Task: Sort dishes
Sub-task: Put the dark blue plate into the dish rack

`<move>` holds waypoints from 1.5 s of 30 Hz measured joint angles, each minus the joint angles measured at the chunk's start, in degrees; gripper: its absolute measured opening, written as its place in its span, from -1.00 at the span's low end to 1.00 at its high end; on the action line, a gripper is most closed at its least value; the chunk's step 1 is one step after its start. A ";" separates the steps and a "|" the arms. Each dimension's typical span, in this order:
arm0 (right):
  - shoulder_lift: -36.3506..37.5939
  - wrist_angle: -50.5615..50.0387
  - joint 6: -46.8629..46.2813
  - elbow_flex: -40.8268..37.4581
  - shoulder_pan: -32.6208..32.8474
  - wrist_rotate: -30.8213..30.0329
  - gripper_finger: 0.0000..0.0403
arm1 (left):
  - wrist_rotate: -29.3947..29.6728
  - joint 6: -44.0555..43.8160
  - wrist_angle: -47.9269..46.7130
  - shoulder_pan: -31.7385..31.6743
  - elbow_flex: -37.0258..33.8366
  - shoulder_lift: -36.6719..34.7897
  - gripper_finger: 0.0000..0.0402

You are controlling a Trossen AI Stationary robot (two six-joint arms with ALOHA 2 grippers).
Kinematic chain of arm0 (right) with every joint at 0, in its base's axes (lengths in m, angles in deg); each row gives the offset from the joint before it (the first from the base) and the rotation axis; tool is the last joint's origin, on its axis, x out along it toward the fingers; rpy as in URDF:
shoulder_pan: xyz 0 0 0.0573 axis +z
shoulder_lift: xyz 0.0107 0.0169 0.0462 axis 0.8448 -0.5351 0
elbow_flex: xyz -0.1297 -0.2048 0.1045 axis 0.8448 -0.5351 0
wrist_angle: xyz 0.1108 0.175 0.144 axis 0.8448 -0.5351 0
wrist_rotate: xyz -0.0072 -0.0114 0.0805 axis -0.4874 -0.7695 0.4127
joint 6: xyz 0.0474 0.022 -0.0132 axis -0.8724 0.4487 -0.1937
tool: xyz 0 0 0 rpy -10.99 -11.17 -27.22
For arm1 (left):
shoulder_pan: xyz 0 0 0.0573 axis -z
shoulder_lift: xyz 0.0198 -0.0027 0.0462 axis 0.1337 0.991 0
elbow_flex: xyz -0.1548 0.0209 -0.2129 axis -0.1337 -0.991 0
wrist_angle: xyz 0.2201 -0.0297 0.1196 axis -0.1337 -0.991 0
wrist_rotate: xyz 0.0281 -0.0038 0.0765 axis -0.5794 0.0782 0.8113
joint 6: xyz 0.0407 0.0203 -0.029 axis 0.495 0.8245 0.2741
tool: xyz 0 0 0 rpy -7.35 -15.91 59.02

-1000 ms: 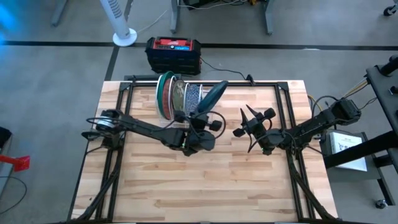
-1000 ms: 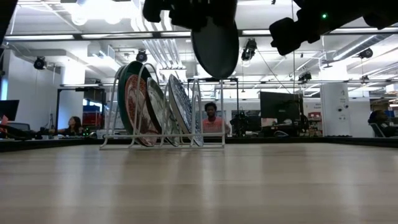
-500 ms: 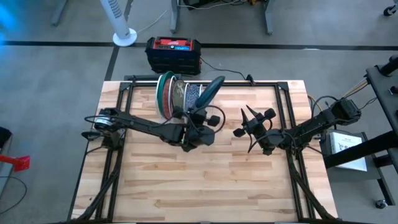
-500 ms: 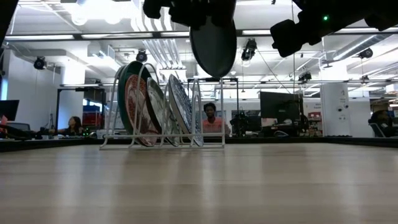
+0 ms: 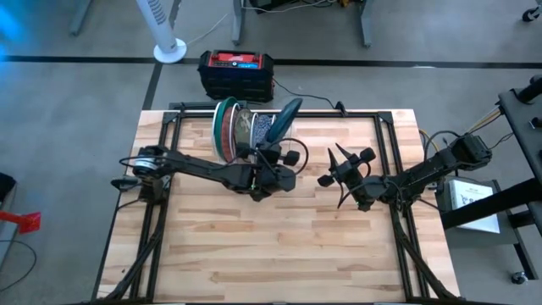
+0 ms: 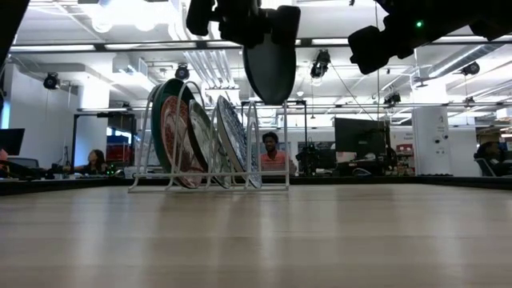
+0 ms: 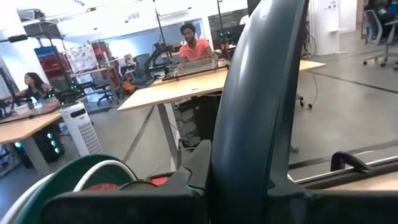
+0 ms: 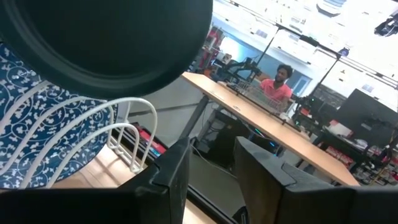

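High view
Counter (image 5: 279, 246): pale wood planks, with black frame bars along both sides.
White wire rack (image 5: 254, 119): stands at the counter's far edge, near the middle, with several plates upright in it.
Racked plates (image 5: 227, 129): a dark green one on the rack's left end, then a red-pink patterned one, a greyish-brown one, and a blue patterned one toward the right.
Left claw (image 5: 275, 157): at the counter's middle, just in front of the rack, clamped on the lower rim of a dark green plate (image 5: 284, 119) held tilted above the rack's right end.
Right claw (image 5: 334, 174): right of centre, well apart from the rack, fingers partly apart with nothing between them.

Low view
Dark green plate (image 6: 270, 66): hangs face-on from the left claw (image 6: 260, 20), above the rack (image 6: 210, 144) and not touching it.
Background: a person (image 6: 274, 154) sits behind the rack; another person (image 6: 94, 162) sits far off at the left.

Left wrist view
Dark green plate (image 7: 255, 106): fills the middle, gripped edge-on between the claw's fingers (image 7: 193, 171).

Right wrist view
Right claw (image 8: 208, 171): fingers spread narrow, empty.
Dark plate (image 8: 106, 37): hangs above the blue patterned plate (image 8: 43, 118) and the rack's white wires (image 8: 124, 140).
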 joint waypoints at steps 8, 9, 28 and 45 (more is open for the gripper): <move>0.00 0.00 -1.32 -0.54 0.46 0.05 -0.45 | 0.28 -5.83 -3.98 -0.04 -0.07 1.25 -0.89; 0.00 0.00 -1.33 -0.64 0.56 0.04 -0.46 | 0.28 -6.55 -4.43 -0.04 -0.07 1.32 -0.89; 0.00 0.00 -2.56 -1.36 0.63 0.64 -0.43 | -1.56 -18.78 -7.84 0.35 -4.46 1.37 -0.89; -0.01 0.02 -2.89 -1.36 0.59 1.94 -0.46 | -4.53 -21.75 -5.21 1.31 -7.58 2.71 -0.75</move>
